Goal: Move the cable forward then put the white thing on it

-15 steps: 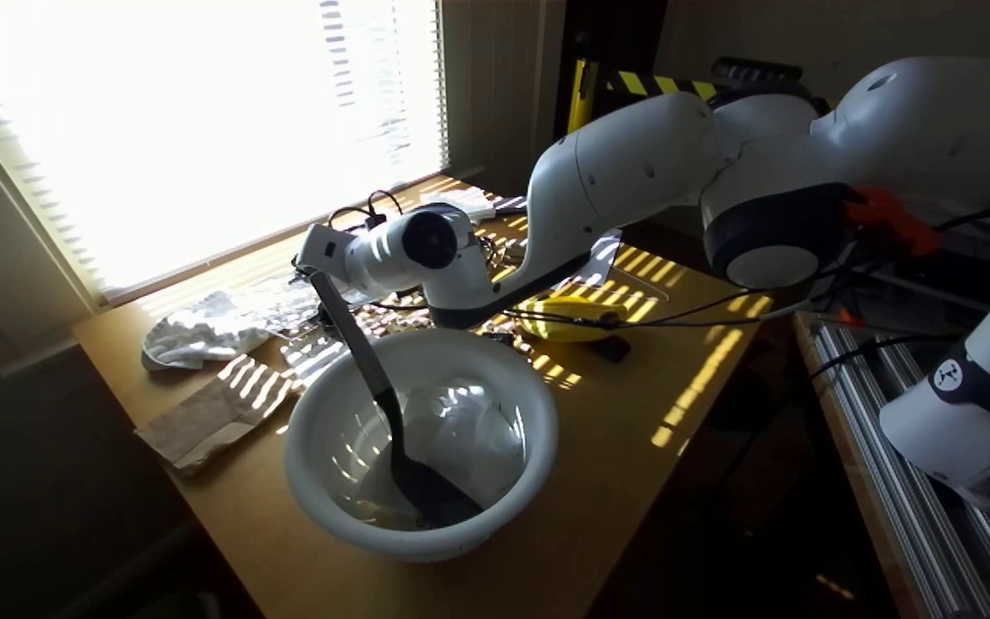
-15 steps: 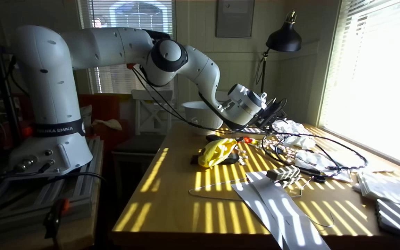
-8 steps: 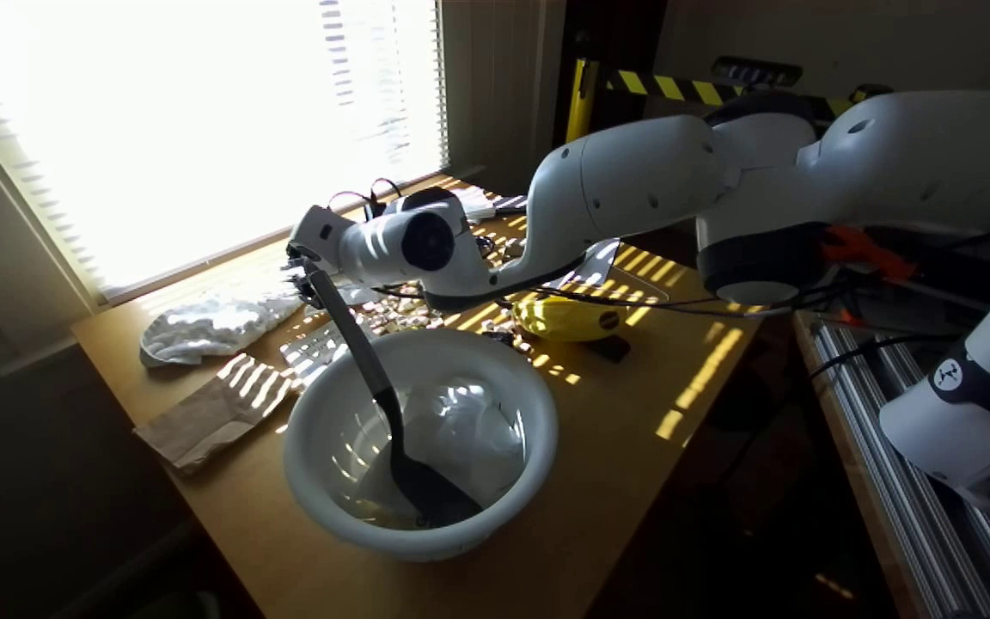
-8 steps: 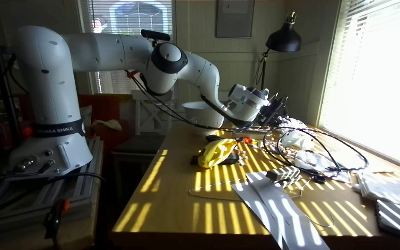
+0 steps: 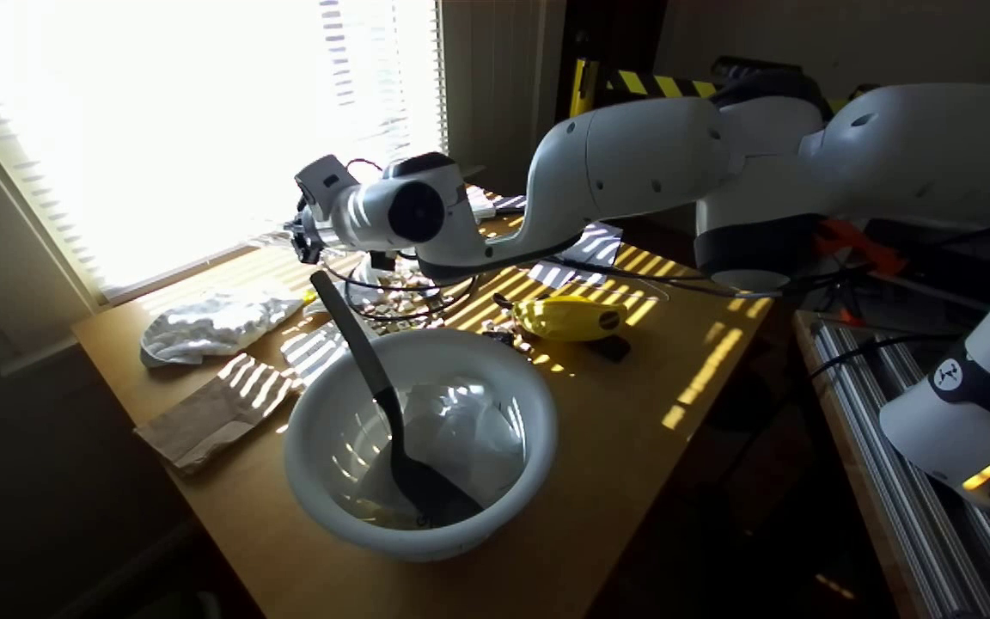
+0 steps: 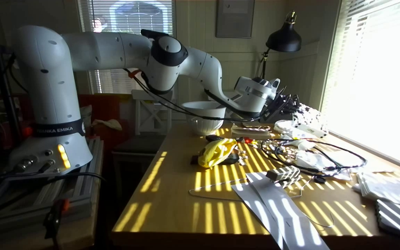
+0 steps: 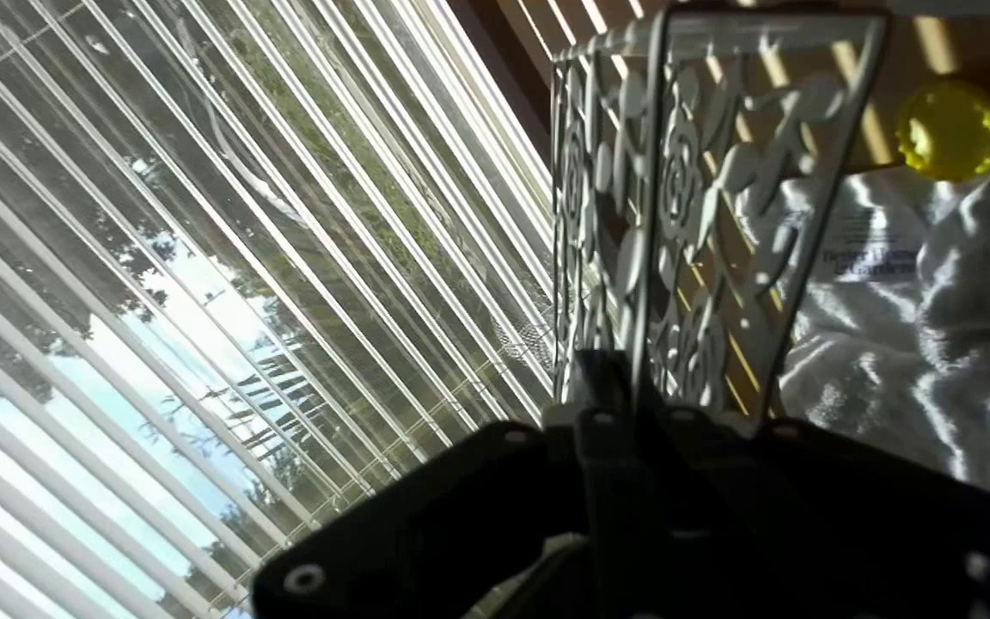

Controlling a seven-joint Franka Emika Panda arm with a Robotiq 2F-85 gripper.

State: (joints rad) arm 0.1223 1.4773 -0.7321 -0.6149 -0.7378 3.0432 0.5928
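The white thing, an openwork metal holder with a leaf pattern (image 7: 681, 185), juts out ahead of my gripper (image 7: 615, 378) in the wrist view. One thin frame bar runs down between the fingertips, which are shut on it. In an exterior view the white thing (image 6: 310, 119) is tilted close to the window, at the end of the gripper (image 6: 294, 104); whether it touches anything there I cannot tell. The black cable (image 6: 313, 170) lies in a wide loop on the table, lower than the gripper and nearer the camera; part of that loop, the cable (image 5: 413, 316), shows beneath the wrist.
A white bowl (image 5: 538, 430) with a leaning spatula (image 5: 357, 344) stands on the table. Silvery wrapping (image 7: 907, 344) and a yellow round piece (image 7: 950, 129) lie near the white thing. A yellow bag (image 6: 217, 152), papers (image 6: 276, 208) and window blinds (image 7: 289, 215) are around.
My gripper has shut, risen and moved toward the window. The white thing has come along with it, standing out more clearly by the blinds. The cable loop on the table has hardly shifted.
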